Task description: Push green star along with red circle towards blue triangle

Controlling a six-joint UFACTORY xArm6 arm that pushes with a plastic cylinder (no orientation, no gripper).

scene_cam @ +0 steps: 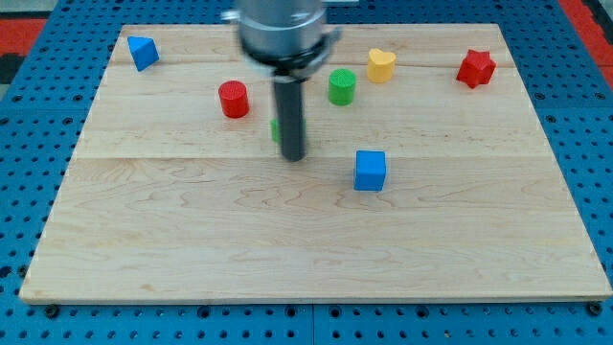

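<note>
While our tip (294, 156) rests on board (192, 249), rod hides most of green block (276, 131), seemingly touching; shape unclear. Red circle (233, 99) at its 10 o'clock, apart. Blue triangle (143, 52) at board's 10 o'clock corner.

My tip (294, 156) stood near the board's (306, 249) middle, hiding most of a green block (276, 130) just behind it. The red circle (233, 99) sat toward the far-left corner, where the blue triangle (143, 52) lay well apart.
</note>
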